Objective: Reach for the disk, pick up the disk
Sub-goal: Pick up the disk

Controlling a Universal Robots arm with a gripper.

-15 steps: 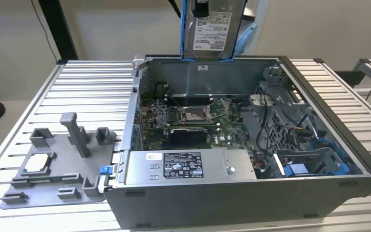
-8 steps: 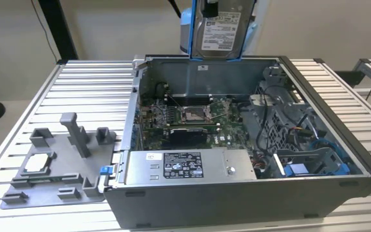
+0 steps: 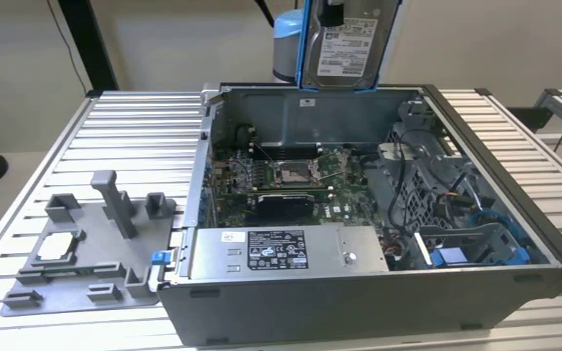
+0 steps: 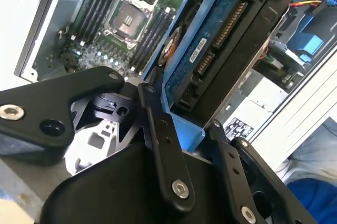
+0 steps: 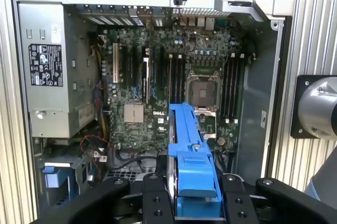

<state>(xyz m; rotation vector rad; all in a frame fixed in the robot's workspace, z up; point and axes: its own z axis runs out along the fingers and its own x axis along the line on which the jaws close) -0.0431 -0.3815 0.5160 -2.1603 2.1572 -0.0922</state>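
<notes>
While the exterior view caught the disk hanging upright above the far wall of the open computer case, its white label facing the camera, both wrist views showed what that view left out: the claw closed on the disk, with one black finger pressed against each side of the blue bracket. In the second wrist view the disk's underside showed, with its blue circuit board and its row of connector pins; in the first wrist view the disk was seen edge-on, well clear above the motherboard. One disk was in sight, and one case, lying on its side on the slatted table. One long grey box with a black-and-white label sat along the case's near edge. To the exterior view's left of the case one grey fixture rested on the table, with one small square silver chip seated in it.
</notes>
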